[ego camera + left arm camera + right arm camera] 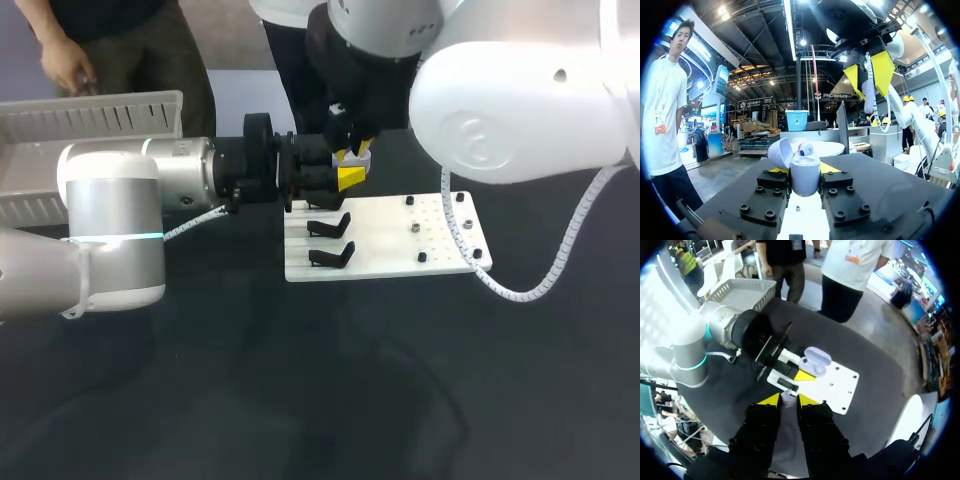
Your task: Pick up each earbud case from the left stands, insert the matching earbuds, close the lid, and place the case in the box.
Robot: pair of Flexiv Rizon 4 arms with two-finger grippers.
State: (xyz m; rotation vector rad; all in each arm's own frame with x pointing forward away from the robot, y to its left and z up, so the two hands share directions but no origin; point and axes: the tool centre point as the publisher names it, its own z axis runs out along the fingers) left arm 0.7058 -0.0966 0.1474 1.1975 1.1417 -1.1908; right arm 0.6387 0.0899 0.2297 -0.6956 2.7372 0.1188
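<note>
Left gripper [804, 169]: clamps open earbud case [805, 181], lid [780, 152] tipped back.
Right gripper [784, 400]: pinches an earbud [868, 95] above the case.

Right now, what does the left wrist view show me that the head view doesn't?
Only the left wrist view: the case, its lid open and one earbud seated inside, clamped in the left claw, with the right claw above it gripping a second earbud. Only the head view: the white plate with empty black stands, and the box at the table's left. Both: the two claws close together.
</note>
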